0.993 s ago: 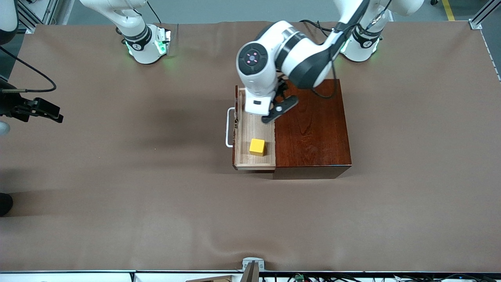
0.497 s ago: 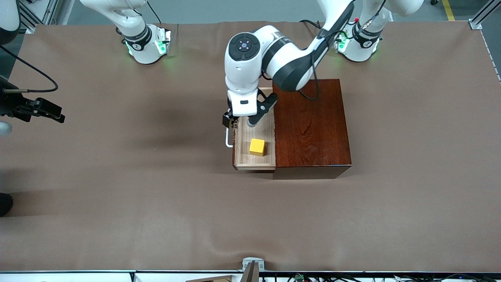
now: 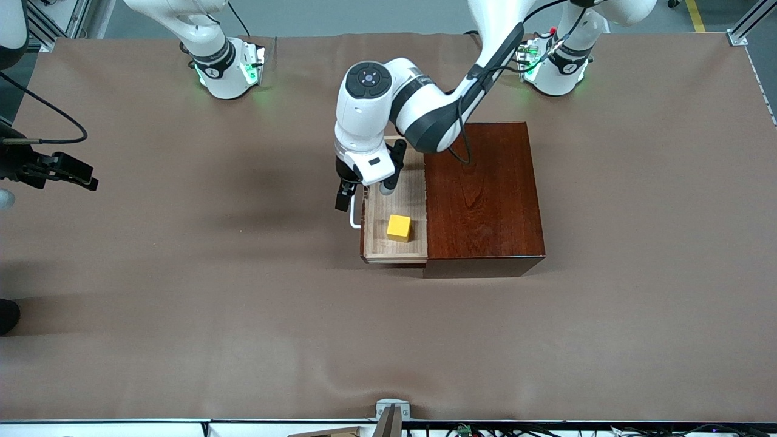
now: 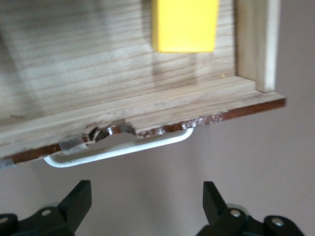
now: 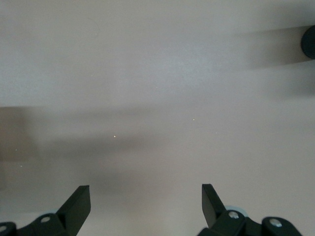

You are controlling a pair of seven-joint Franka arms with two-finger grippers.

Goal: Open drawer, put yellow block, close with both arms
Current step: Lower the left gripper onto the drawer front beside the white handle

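Brown mat [image 3: 182, 291] covers the whole table, w/ slight wrinkles near the front edge; grey floor shows along the top of the front view, plus metal frame rails at the corners and cables along the bottom edge. Dark-wood box [image 3: 482, 194] sits mid-table, toward the left arm's end. Its drawer [image 3: 394, 243] is pulled out toward the right arm's end, and the yellow block [image 3: 399, 227] lies inside it on the pale floor, in the part nearer the front camera. Left gripper [image 3: 364, 195] hangs low over the drawer's front edge and white handle [image 3: 353, 215]; fingers [image 4: 74, 204] spread wide, nothing between them, and in the left wrist view the handle [image 4: 118, 150] sits just ahead of the tips, not touched. Left arm hides the drawer's farther part. Right arm waits at its end of the table; right gripper [image 3: 76, 173] over bare mat, largely cut off at the view's edge, its fingers [image 5: 76, 201] wide apart, holding nothing.
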